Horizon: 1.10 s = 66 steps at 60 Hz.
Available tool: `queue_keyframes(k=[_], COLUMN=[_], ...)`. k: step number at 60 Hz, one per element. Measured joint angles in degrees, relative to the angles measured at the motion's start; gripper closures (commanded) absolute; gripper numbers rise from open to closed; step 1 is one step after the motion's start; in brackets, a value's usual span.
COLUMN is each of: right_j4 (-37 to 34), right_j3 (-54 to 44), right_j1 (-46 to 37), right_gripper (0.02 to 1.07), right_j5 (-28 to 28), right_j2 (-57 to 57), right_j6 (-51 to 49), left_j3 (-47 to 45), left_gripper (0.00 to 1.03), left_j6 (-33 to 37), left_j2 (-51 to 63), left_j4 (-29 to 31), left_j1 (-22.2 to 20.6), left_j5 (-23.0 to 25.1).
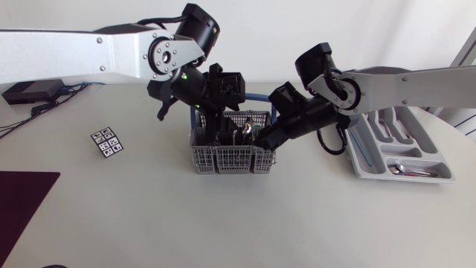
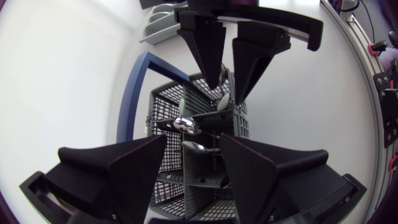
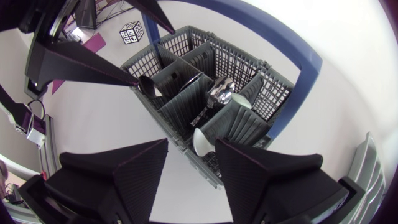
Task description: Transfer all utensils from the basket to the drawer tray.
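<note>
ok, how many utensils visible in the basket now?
At least 4: a dark one nearest the left gripper, a shiny one in a middle compartment, a pale spoon bowl beside it, another pale spoon bowl just ahead of the right gripper. More may be hidden lower in the basket.

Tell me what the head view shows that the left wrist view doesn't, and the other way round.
Head view only: the marker card, the dark mat and a spoon already lying in the drawer tray. Left wrist view only: individual shiny spoon bowls in the basket compartments, just ahead of my left gripper, whose fingers are apart. Shared: the grey basket, its blue handle, my right gripper and the drawer tray.
</note>
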<state>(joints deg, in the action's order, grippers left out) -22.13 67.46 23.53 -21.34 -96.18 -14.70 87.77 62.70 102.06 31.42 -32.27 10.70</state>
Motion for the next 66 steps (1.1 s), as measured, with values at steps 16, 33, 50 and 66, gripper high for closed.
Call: queue_keyframes(k=[16, 33, 50, 66], right_j4=[-2.21, -3.61, -6.21, -8.46], right_j3=[4.02, 6.34, 7.61, 7.87], right_j1=[0.24, 1.51, 0.92, -0.26], right_gripper=[0.78, 1.0, 1.01, 1.01], right_j5=[0.77, 2.58, 2.54, -1.7], right_j2=[-4.09, -6.93, -7.08, -4.92], right_j6=[1.7, 2.95, 4.46, 5.11], left_j3=[-5.86, -10.19, -12.41, -13.44], left_gripper=[0.42, 0.42, 0.42, 0.42], left_j6=[-1.49, -2.56, -2.75, -3.19], left_j2=[-2.75, -5.86, -6.86, -7.21], left_j4=[-4.33, -7.69, -9.27, -11.21], left_j1=[0.35, 0.35, 0.35, 0.33], left_j5=[0.02, 0.13, 0.24, 0.24])
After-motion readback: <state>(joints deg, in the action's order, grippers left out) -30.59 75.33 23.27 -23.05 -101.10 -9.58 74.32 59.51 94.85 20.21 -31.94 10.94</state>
